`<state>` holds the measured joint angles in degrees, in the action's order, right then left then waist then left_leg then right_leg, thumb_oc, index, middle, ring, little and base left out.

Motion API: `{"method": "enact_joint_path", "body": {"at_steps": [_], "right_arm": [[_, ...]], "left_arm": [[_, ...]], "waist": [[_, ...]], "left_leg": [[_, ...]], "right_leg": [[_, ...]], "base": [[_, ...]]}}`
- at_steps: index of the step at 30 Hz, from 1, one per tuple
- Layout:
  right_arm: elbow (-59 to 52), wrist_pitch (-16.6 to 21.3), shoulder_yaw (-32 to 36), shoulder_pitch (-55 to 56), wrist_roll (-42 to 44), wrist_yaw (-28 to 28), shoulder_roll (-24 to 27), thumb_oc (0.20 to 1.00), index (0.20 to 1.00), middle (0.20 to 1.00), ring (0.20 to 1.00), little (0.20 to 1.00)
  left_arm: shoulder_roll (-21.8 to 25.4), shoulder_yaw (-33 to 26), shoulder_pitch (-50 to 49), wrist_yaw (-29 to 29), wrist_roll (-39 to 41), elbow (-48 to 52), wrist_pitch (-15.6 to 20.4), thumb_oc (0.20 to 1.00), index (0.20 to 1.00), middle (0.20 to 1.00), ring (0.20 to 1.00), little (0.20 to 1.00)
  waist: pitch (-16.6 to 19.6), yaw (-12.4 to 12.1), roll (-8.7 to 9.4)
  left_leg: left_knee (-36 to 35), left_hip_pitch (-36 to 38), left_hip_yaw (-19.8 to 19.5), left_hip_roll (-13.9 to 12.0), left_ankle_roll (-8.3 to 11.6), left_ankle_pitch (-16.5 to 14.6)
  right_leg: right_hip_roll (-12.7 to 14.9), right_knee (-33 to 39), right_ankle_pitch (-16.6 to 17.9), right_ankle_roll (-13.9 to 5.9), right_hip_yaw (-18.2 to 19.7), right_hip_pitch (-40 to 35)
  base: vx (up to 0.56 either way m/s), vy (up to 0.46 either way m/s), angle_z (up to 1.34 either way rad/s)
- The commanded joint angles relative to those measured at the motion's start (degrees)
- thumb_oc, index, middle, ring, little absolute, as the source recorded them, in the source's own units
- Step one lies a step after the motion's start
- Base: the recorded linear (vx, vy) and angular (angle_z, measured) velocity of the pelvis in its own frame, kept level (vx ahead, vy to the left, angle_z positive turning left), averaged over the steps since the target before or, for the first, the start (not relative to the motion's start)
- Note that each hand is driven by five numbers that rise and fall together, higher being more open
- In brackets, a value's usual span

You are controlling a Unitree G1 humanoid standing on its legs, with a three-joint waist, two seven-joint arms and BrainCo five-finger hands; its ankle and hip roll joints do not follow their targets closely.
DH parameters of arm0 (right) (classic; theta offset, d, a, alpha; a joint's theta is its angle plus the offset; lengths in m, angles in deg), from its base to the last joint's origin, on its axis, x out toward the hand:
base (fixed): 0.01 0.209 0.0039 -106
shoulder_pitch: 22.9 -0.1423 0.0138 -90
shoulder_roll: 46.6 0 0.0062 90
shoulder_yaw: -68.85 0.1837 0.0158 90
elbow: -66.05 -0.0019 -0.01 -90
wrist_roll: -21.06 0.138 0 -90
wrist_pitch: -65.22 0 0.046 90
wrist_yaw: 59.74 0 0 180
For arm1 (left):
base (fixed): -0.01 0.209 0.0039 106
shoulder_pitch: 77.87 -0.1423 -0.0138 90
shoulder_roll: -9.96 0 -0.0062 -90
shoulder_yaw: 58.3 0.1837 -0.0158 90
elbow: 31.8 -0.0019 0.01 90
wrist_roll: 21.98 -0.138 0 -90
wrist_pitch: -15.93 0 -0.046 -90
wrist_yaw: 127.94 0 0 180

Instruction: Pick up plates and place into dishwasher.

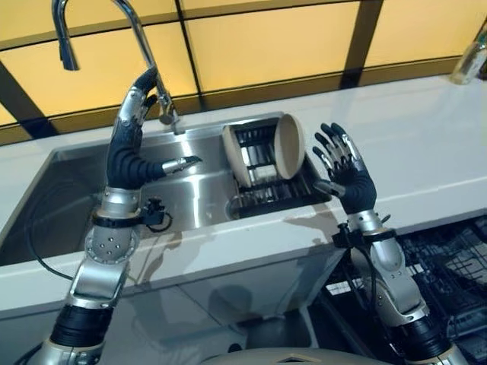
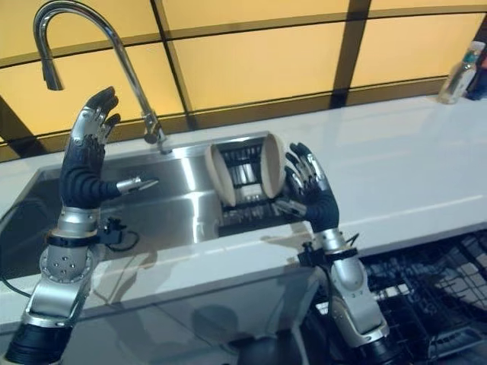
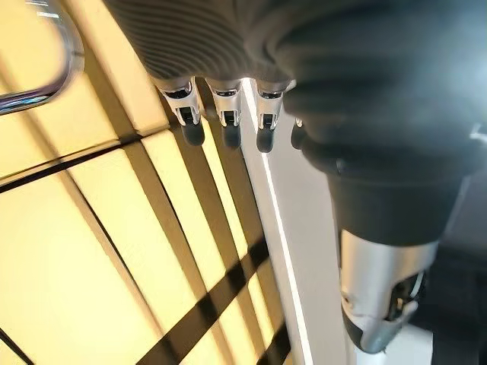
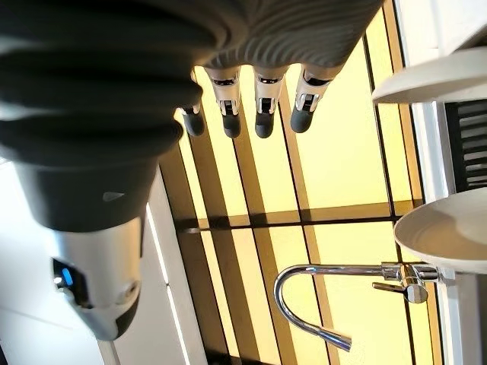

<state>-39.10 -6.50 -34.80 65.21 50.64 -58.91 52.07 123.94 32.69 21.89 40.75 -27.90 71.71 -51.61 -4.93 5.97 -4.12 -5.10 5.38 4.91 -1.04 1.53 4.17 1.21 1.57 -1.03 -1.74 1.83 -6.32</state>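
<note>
Two beige plates stand on edge in a dark rack (image 1: 266, 194) in the sink's right part: one plate (image 1: 289, 144) on the right, another plate (image 1: 234, 156) on the left. My right hand (image 1: 348, 176) is raised just right of the right plate, fingers straight and spread, not touching it. My left hand (image 1: 131, 144) is held up over the sink's left part, by the tap, fingers straight, thumb pointing right, holding nothing. In the right wrist view the plate rims (image 4: 441, 236) show past my right hand (image 4: 99, 137).
A chrome gooseneck tap (image 1: 133, 38) rises behind the steel sink (image 1: 84, 175). The white counter (image 1: 426, 144) runs right, with a bottle (image 1: 468, 57) at its far end. The open dishwasher's dark wire rack (image 1: 456, 274) is at lower right.
</note>
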Motion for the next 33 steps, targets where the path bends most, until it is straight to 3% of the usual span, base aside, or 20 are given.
{"method": "enact_joint_path", "body": {"at_steps": [1,4,9,17,24,29,33], "right_arm": [[-4.16,1.13,1.89,-1.36,2.37,-0.94,0.78,1.0,1.0,1.0,1.0,1.0],[-2.99,0.06,1.63,-2.74,3.23,-1.0,2.33,1.0,1.0,1.0,1.0,1.0],[-2.5,-0.4,0.83,-2.71,3.21,-0.02,4.09,1.0,1.0,1.0,1.0,1.0],[-1.08,1.14,1.08,-0.8,3.77,0.96,6.33,1.0,1.0,1.0,1.0,1.0],[-0.62,1.02,2.22,0.56,5.14,-0.13,7.79,1.0,1.0,1.0,1.0,1.0],[-0.36,1.11,2.94,1.97,4.82,-0.81,7.82,1.0,1.0,1.0,1.0,1.0],[-0.11,1.08,2.93,2.45,4.82,-0.66,8.23,1.0,1.0,1.0,1.0,1.0]], "left_arm": [[6.59,0.61,6.52,-3.93,-11.06,-7.6,-1.02,1.0,1.0,1.0,1.0,1.0],[17.39,6.13,12.08,-3.25,-25.07,-16.38,-4.41,1.0,1.0,1.0,1.0,1.0],[25.2,15.79,20.49,-3.39,-29.85,-27.1,-5.93,1.0,1.0,1.0,1.0,1.0],[26.74,25.35,26.31,-7.06,-39.32,-33.21,-6.1,1.0,1.0,1.0,1.0,1.0],[25.02,30.71,28.28,-10.89,-44.19,-36.86,-6.25,1.0,1.0,1.0,1.0,1.0],[23.3,31.39,27.91,-17.36,-49.23,-40.35,-7.35,1.0,1.0,1.0,1.0,1.0],[22.75,32.36,27.19,-19.05,-53.38,-42.07,-8.6,1.0,1.0,1.0,1.0,1.0]], "waist": [[2.82,1.36,1.74],[2.89,2.48,0.59],[2.63,3.82,-0.58],[1.77,5.9,-1.01],[1.19,8.06,-1.72],[1.62,9.06,-1.8],[1.73,9.53,-1.78]], "left_leg": [[3.88,0.16,1.54,2.31,-1.94,-8.73],[3.86,0.39,2.78,2.19,-1.97,-8.68],[4.28,0.5,4.01,2.12,-2.09,-8.87],[4.49,0.46,5.27,2.11,-2.62,-9.42],[4.57,0.85,6.75,2.0,-2.77,-9.68],[3.99,1.59,7.52,1.74,-2.74,-9.61],[3.64,1.92,7.9,1.52,-2.59,-9.41]], "right_leg": [[1.66,-2.82,-0.59,-5.77,0.9,5.29],[1.93,-3.04,-0.42,-6.17,1.01,5.45],[2.23,-3.6,-0.43,-6.64,1.52,5.69],[2.3,-5.33,-0.78,-7.06,2.54,7.02],[1.79,-6.48,-0.98,-7.14,4.06,7.85],[1.47,-6.7,-0.88,-7.23,4.61,7.69],[1.26,-6.51,-0.64,-7.17,4.66,7.51]], "base": [[0.05,0.029,-0.12],[0.06,0.038,-0.11],[0.08,0.02,-0.03],[0.08,-0.013,-0.09],[0.07,-0.013,-0.15],[0.09,-0.017,-0.05],[0.07,-0.025,-0.08]]}}
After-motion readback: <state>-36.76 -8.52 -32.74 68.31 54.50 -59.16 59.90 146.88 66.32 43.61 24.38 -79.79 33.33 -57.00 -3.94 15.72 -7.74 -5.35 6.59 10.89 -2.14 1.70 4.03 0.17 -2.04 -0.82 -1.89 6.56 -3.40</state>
